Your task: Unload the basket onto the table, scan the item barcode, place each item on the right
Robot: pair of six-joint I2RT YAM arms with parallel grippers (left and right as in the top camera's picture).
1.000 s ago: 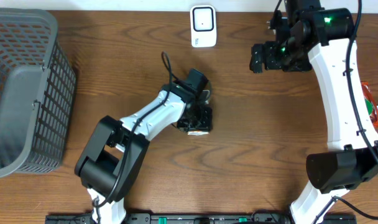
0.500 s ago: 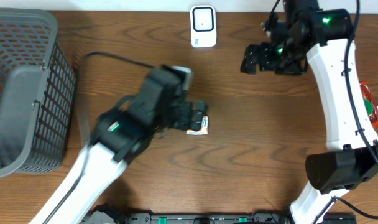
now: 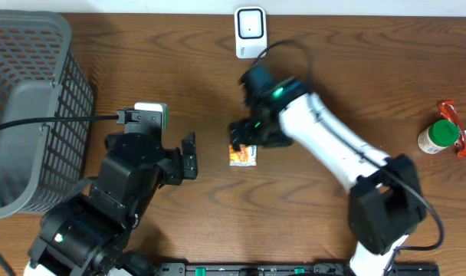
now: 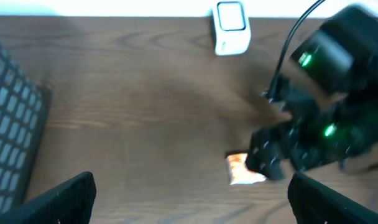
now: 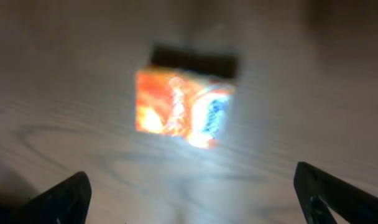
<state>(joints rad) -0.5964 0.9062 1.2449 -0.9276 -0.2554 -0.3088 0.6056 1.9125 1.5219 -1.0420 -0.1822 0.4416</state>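
From overhead, the small orange packet (image 3: 243, 156) lies flat on the wooden table (image 3: 317, 222), near the middle. The right gripper (image 3: 247, 136) hangs just above its far edge, jaws spread and holding nothing. Whether it touches the packet cannot be told from here. The left gripper (image 3: 188, 157) stands to the left of the packet and clear of it, also open and empty. The white scanner (image 3: 251, 32) sits at the far edge of the table, well apart from the packet. A grey basket (image 3: 34, 107) fills the far left corner, and a green-capped bottle (image 3: 438, 136) stands at the right edge.

In the left wrist view, that arm's 2 fingertips (image 4: 58, 198) sit wide at the lower corners with only bare table between them. The packet shows ahead and to the right, and the right arm's dark wrist is close beside it. The scanner is far beyond.

In the right wrist view, which is blurred, the packet lies face up directly under the camera. The 2 fingertips (image 5: 55, 200) spread wide on the near side of it, not around it.

By my judgement, the task is barely begun: no grip is made yet. Picking up the packet, carrying it to the scanner and showing its barcode, which is not visible in any view, all remain to be done.
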